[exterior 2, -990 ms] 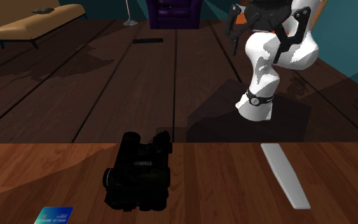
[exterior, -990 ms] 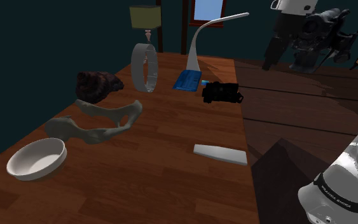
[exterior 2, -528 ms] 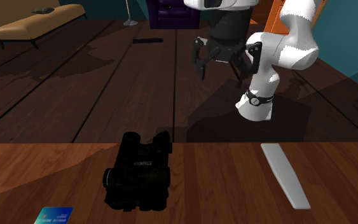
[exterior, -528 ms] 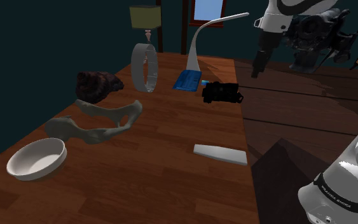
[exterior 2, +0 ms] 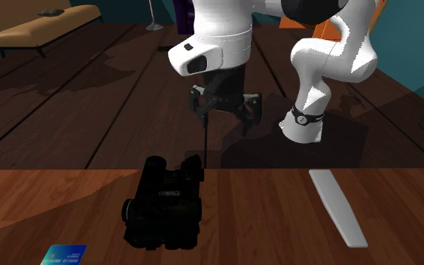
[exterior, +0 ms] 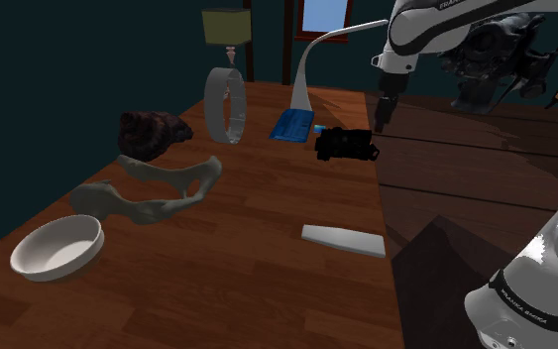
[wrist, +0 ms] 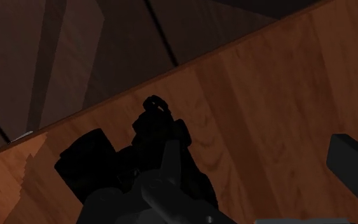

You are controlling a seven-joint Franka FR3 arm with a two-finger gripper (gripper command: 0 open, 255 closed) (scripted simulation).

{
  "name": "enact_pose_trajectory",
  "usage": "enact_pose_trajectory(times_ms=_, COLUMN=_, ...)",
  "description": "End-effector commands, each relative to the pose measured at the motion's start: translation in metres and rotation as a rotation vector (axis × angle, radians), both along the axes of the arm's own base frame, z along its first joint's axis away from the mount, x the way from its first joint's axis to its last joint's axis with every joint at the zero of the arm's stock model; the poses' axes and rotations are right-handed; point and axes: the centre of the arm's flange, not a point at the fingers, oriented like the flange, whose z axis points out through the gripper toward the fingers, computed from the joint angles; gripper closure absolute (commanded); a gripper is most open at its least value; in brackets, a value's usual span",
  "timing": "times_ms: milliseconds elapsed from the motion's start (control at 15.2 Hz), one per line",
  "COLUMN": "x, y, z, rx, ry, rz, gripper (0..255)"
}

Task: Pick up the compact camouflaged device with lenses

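Wooden bench [exterior 2: 278, 218] carries the dark binoculars [exterior 2: 165, 203] near its edge, a blue card [exterior 2: 63, 256] just beside the binoculars, while the gripper [exterior 2: 224, 124] hovers above the binoculars, its fingers apart and holding nothing.

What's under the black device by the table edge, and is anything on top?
The black device lies on the wooden table, and nothing rests on it. The open gripper hangs higher up, not touching it. The table surface beneath it is covered by its body.
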Motion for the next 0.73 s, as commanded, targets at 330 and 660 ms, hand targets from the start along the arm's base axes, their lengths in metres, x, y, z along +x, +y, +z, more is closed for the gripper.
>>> enact_pose_trajectory(times_ms=330, x=0.06, y=-0.039, z=-0.067, rx=-0.006, ry=0.046, rz=0.078, gripper=0)
enact_pose_trajectory(times_ms=660, x=0.078, y=-0.048, z=-0.097, rx=-0.007, ry=0.059, rz=0.101, gripper=0)
